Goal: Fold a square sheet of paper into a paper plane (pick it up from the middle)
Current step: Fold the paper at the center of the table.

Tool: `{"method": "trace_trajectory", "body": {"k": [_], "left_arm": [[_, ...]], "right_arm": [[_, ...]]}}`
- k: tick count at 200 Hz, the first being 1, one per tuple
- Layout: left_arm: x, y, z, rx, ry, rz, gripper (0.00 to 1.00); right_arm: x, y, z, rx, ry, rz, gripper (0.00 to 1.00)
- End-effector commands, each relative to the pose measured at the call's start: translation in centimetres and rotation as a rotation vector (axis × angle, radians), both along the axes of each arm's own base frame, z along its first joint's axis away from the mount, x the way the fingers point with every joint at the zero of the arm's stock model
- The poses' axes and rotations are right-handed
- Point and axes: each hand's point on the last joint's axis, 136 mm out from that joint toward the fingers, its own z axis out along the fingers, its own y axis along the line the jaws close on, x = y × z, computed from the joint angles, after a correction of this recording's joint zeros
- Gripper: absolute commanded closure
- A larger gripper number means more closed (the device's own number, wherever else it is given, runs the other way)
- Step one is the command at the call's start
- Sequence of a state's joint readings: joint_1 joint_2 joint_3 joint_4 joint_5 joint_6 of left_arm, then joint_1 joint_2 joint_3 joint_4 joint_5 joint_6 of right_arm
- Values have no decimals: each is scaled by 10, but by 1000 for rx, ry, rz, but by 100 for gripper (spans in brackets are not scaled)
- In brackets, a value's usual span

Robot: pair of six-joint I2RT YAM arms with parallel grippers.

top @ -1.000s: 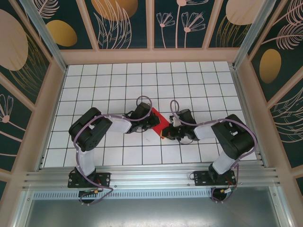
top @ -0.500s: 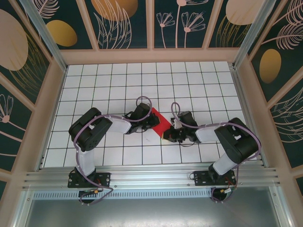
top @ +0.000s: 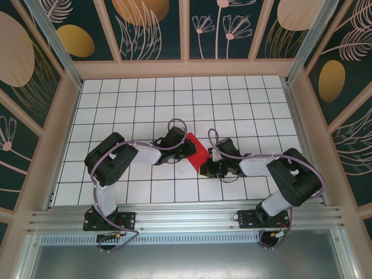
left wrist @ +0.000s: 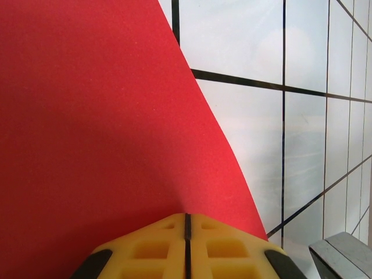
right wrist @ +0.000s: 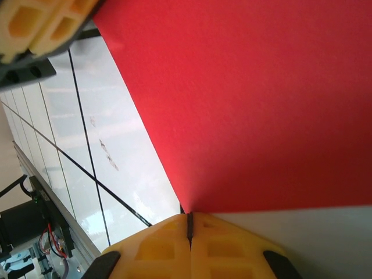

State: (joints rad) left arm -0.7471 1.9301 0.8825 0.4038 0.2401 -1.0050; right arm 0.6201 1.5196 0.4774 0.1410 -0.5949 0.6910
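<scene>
The square sheet of paper [top: 196, 151] is bright red and hangs between my two grippers just above the middle of the tiled table. My left gripper [top: 188, 150] is shut on the sheet's left edge. In the left wrist view the red sheet [left wrist: 87, 145] rises from the closed yellow fingertips [left wrist: 163, 244]. My right gripper [top: 205, 168] is shut on the near right corner. In the right wrist view that corner of the sheet [right wrist: 261, 104] narrows into the seam of the closed fingertips [right wrist: 221, 244]. The left gripper's fingertips [right wrist: 35, 23] show at the top left there. The paper plane is not folded yet.
The white gridded table [top: 145, 99] spreads out behind and beside the arms. Patterned walls [top: 186, 29] and a frame enclose it on three sides. An aluminium rail [top: 186, 218] carrying both arm bases runs along the near edge.
The right arm's elbow has swung outward to the right and nearer the rail. Its gripper has edged slightly toward the rail with the paper corner. The left arm has stayed still.
</scene>
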Motion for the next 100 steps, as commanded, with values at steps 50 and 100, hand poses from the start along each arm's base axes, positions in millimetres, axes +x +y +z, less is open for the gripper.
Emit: {"method": "trace_trajectory", "body": {"k": [50, 100], "left_arm": [[-22, 8, -30, 149, -13, -200, 89], [-32, -4, -16, 194, -101, -457, 89]], "right_arm": [[21, -36, 42, -83, -139, -115, 83], [76, -74, 55, -102, -238, -199, 61]]}}
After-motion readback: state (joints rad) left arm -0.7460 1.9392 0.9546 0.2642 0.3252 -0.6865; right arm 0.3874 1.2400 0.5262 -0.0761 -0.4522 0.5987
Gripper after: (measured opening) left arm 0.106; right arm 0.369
